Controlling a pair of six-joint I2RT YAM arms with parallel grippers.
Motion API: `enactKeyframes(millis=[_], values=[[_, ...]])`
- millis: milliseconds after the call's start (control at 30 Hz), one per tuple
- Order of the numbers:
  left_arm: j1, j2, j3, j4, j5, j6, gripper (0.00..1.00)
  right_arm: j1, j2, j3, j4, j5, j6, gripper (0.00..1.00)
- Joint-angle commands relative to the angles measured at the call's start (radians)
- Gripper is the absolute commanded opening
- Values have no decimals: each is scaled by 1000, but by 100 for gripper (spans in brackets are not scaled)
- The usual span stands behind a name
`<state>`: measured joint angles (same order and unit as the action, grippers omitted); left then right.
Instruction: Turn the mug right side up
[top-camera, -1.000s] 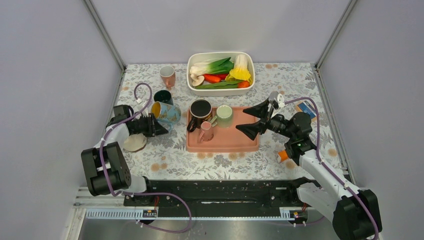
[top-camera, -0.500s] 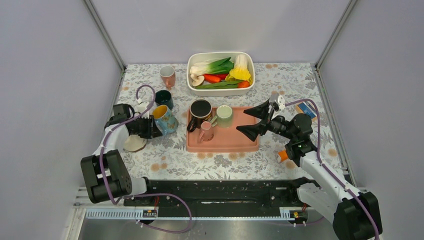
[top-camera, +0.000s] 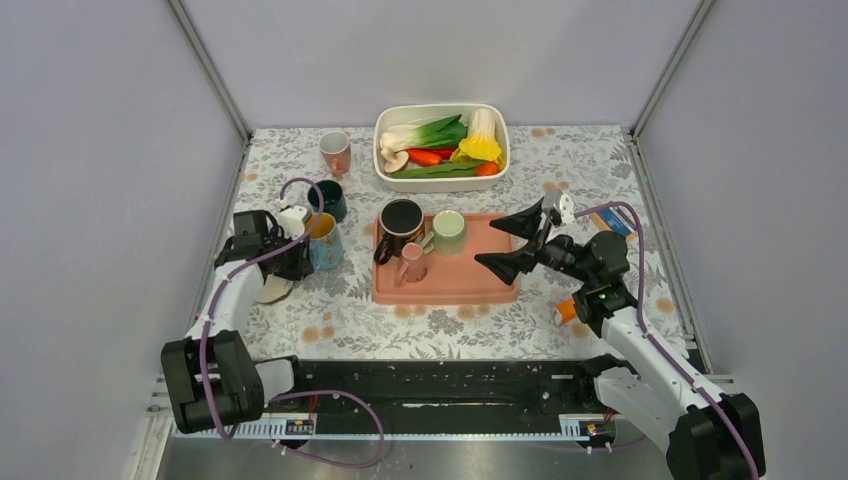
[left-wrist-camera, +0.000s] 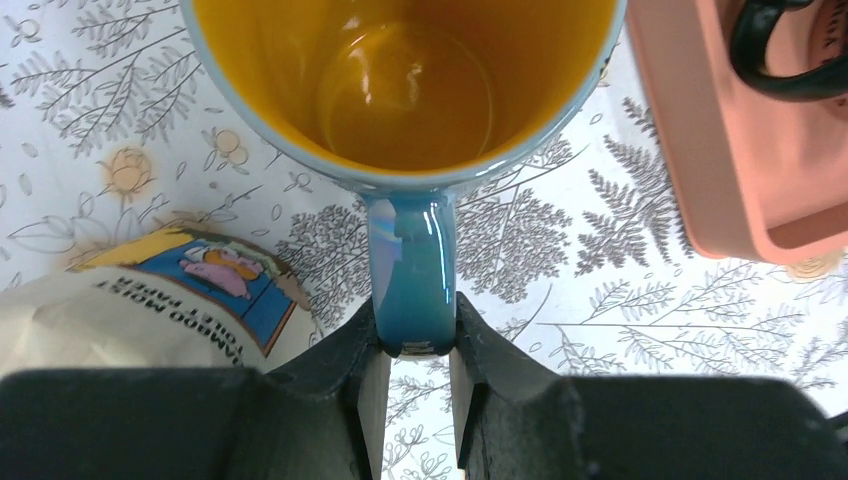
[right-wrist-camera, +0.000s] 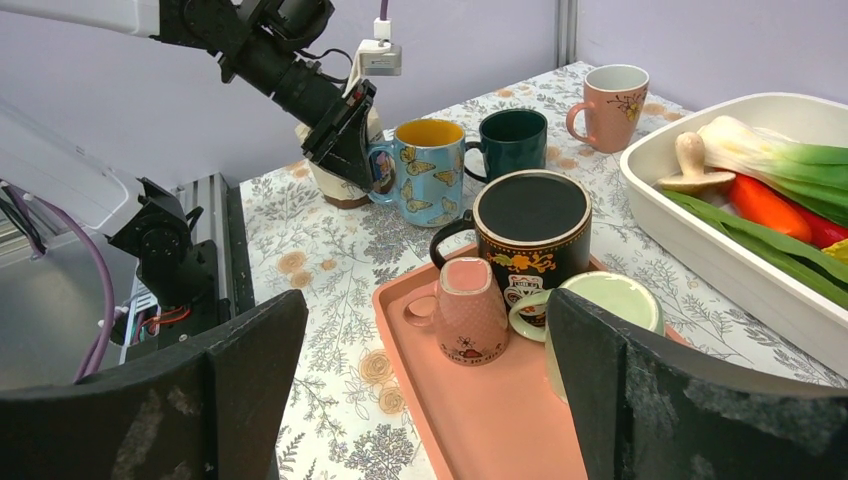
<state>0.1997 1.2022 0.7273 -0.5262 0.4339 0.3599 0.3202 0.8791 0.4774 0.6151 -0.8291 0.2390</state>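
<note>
Left gripper (left-wrist-camera: 412, 345) clamps mug (left-wrist-camera: 400, 90) by handle (left-wrist-camera: 411, 270), leverage for the flip; mug's upright, mouth up. Right gripper (right-wrist-camera: 425, 390) gapes wide, idle.

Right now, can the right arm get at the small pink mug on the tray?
Probably yes. The right gripper hangs open over the tray, right of the small pink mug, with nothing between them; the black mug and green mug stand farther back.

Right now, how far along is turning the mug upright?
Mostly done: the mug stands upright on the table, yellow inside facing up. In hand: the left claw is shut on its handle. Left: let go and back away. The right claw hangs open, holding nothing.
</note>
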Motion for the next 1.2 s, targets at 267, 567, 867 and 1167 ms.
enactKeyframes(millis=[267,567,867,1167], values=[[-9,-129,-50,48,-81,66,0,-12,-29,-6,23,4,-23,99],[-40,-120,-45,3,-86,85,22,-15,-42,-8,20,3,-27,100],[-40,-157,-44,-30,-114,78,33,-17,-47,-11,25,-1,-27,100],[-40,-206,-30,-69,-114,77,55,-20,-56,-10,25,0,-27,99]])
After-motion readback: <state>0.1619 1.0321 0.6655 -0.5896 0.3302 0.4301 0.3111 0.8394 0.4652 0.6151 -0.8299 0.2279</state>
